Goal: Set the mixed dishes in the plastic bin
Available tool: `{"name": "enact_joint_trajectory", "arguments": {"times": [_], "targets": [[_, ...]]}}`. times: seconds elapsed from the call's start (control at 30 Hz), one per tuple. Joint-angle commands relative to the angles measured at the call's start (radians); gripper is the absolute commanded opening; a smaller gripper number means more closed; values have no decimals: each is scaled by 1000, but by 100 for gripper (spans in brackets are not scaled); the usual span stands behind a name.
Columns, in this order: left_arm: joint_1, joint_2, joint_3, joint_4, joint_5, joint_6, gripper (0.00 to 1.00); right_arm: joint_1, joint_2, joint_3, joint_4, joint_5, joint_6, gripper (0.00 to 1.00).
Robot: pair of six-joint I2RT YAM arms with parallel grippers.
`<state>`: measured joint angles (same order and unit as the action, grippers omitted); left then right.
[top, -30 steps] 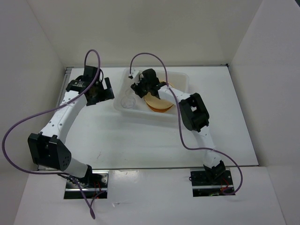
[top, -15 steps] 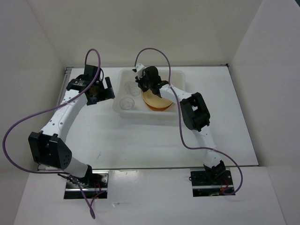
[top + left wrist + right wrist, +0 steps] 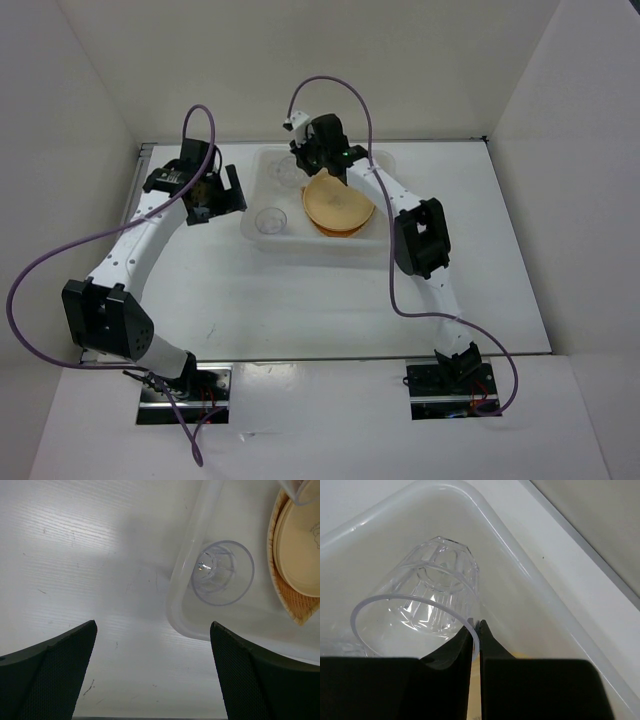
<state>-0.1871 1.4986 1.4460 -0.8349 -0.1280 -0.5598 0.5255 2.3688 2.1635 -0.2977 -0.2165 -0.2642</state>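
The left gripper (image 3: 153,625) gapes wide and empty above the table (image 3: 300,300), just left of the bin (image 3: 320,243). A cup (image 3: 222,572) stands in the bin's near-left corner beside the stacked plates (image 3: 338,205). The right gripper (image 3: 475,630) is clamped on the rim of a second cup (image 3: 420,600), tilted at the bin's far-left corner. White walls (image 3: 300,70) enclose the table.

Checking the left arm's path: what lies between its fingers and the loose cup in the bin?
Only bare table, then the bin wall, as the left wrist view shows.
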Motion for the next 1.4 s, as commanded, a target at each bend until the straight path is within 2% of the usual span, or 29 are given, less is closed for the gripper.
{"name": "enact_joint_trajectory", "arguments": {"times": [0.0, 0.3, 0.47, 0.77, 0.97, 1.17, 1.27, 1.37], "targets": [[5, -9, -13, 31, 19, -29, 100, -1, -10, 79, -127, 17, -114, 0], [5, -9, -32, 49, 47, -29, 100, -1, -19, 90, -274, 29, -314, 0], [5, 0, -32, 49, 56, -29, 100, 8, -19, 90, -284, 2, -354, 4], [5, 0, -32, 49, 65, -29, 100, 27, -10, 70, -262, 20, -435, 4], [5, -47, -42, 49, 74, -11, 100, 36, 9, 70, -308, 31, -448, 10], [5, -106, -42, 40, 74, 20, 100, 45, 89, 222, -423, 22, -423, 13], [5, -126, -52, 19, 74, 40, 100, 45, 156, 404, -527, -3, -414, 20], [5, -149, -61, 10, 65, 49, 100, 65, 191, 496, -593, -3, -414, 24]]}}
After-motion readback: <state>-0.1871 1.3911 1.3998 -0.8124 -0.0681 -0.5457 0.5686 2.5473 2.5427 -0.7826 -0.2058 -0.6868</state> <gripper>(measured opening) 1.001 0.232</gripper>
